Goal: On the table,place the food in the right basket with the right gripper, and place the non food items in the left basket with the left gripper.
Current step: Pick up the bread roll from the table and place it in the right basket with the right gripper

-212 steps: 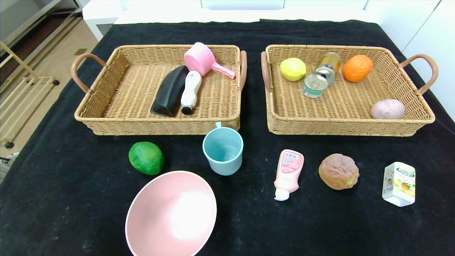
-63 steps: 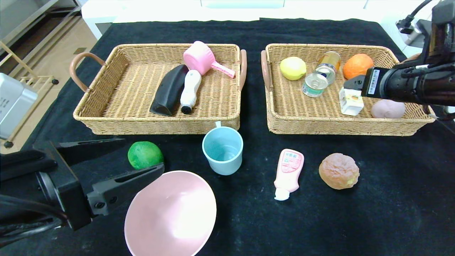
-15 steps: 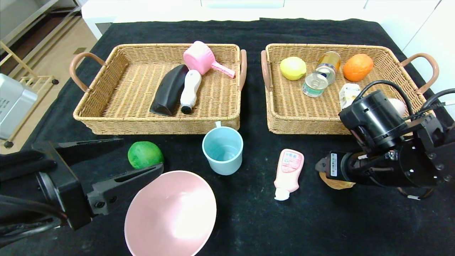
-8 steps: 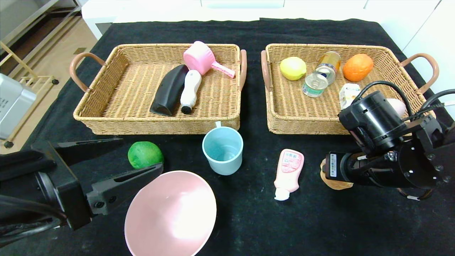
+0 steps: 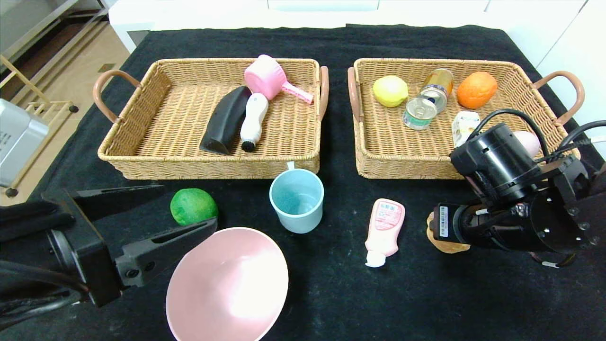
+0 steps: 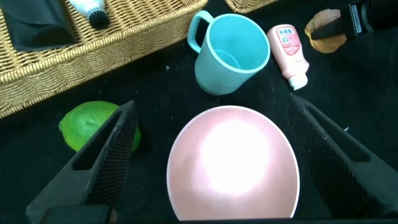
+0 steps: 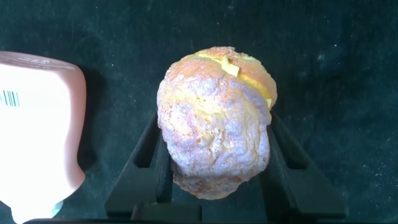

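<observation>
My right gripper (image 5: 433, 232) is shut on a brown bread bun (image 5: 446, 246) on the black cloth in front of the right basket (image 5: 402, 170); in the right wrist view the fingers press both sides of the bun (image 7: 214, 118). My left gripper (image 5: 188, 204) is open and empty at the front left, its jaws spanning the pink bowl (image 5: 227, 284) in the left wrist view (image 6: 233, 165). A green lime (image 5: 191, 206) and a teal cup (image 5: 297, 201) lie on the cloth before the left basket (image 5: 208, 168), and a pink bottle before the right basket.
The left basket holds a black case (image 5: 225, 121), a white brush (image 5: 253, 121) and a pink scoop (image 5: 267, 78). The right basket holds a lemon (image 5: 389, 91), two cans (image 5: 419, 113), an orange (image 5: 476, 90), a small carton (image 5: 464, 124) and a pink bun partly behind my arm.
In the last second my right gripper has closed on the bun, which now looks squeezed narrower. Earlier it dropped the carton in the right basket. The left arm has stayed still.
</observation>
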Controlling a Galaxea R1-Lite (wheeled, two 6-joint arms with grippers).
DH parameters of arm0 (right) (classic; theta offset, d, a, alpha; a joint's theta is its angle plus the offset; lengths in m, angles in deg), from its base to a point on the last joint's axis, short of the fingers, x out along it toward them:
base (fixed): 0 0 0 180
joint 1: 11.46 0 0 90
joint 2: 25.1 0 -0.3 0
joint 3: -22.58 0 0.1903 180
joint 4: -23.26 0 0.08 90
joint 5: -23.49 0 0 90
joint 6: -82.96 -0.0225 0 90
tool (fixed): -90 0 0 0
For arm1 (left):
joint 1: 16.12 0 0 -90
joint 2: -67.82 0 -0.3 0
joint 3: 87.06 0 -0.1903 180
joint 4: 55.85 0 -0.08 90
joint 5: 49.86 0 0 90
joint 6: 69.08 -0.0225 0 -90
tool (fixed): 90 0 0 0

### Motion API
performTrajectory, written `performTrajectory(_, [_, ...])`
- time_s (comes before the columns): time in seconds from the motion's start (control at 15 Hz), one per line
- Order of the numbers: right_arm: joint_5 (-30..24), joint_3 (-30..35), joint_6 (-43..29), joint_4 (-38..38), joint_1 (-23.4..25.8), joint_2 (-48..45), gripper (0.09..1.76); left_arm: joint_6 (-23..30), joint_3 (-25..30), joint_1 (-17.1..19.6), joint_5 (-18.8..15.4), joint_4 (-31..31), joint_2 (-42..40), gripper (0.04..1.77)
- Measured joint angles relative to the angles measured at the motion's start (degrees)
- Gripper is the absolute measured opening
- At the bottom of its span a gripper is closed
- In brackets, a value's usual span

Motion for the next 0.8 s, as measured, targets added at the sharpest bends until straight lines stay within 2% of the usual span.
performTrajectory(0.47, [0.04,-0.22,3.5,-1.57,-0.77,-4.11,0.83,-0.07,0.0,-0.01,-0.02,-0.05,-0.22,1.72])
performTrajectory(0.8, [0.06,-1.6,12.11,-2.82,-0.27,-9.89,0.83,-0.1,0.07,-0.01,-0.09,-0.44,-0.2,1.72])
